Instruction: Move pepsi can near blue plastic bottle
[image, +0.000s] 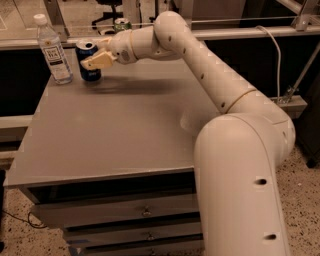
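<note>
Grey bench (115, 130), with the claw (89, 62) pinching the pepsi can (92, 75) beside the bottle (53, 50).
The white arm (200, 65) reaches from the right across the bench to its far left corner. One tan finger (98, 60) lies across the pepsi can's front, and the claw is closed on it. The pepsi can is upright just right of the bottle, with a narrow gap between them. Whether its base touches the bench cannot be told. The bottle stands upright at the corner. A green can (121, 23) sits behind the bench, well apart from both.
</note>
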